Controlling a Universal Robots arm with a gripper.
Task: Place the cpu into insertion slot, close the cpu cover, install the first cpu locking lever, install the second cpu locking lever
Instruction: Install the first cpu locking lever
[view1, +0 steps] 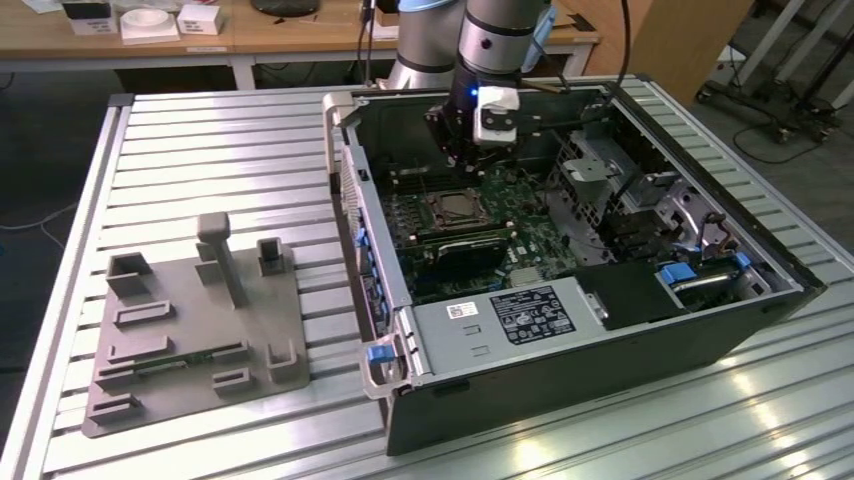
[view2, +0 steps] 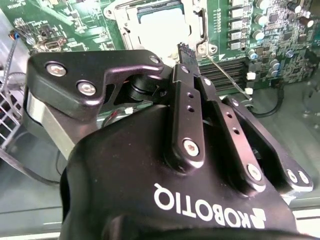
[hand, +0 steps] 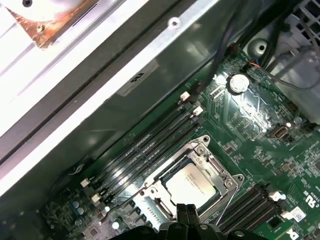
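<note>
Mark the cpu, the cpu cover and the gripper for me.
cpu (hand: 192, 186): first wrist view, centre of its pale top.
cpu cover (hand: 216, 167): first wrist view, silvery frame edge.
gripper (hand: 186, 214): first wrist view, between its fingertips.

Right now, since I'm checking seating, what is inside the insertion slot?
The cpu lies inside the insertion slot, pale top showing. Whatever is beneath it is hidden; the gripper covers one edge.

The arm (view1: 497, 40) points straight down, its hand (hand: 187, 214) (fingertips (hand: 183, 216) pressed together) hanging below the wrist.
</note>
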